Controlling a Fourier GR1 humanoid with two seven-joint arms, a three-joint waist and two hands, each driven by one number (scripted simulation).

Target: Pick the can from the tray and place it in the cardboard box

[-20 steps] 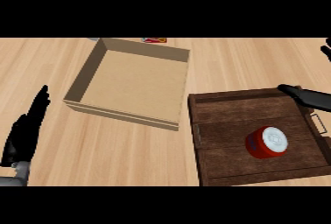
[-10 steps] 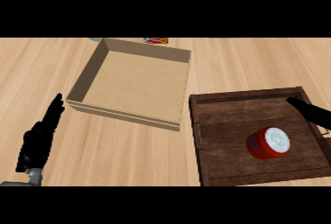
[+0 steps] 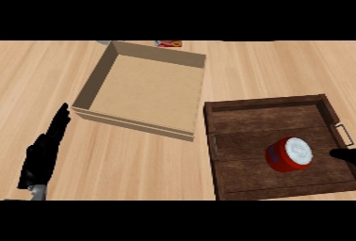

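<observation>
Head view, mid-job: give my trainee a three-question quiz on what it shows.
1. True or false: the red cylindrical can with a white lid sits inside the open tan cardboard box.
2. What holds the can? A) dark wooden tray B) light wooden counter C) left hand
3. Which hand shows only as a black tip at the right edge?

Key: 1 false; 2 A; 3 the right hand.

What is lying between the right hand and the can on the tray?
Nothing: in the head view only bare tray floor separates the right hand from the can.
</observation>
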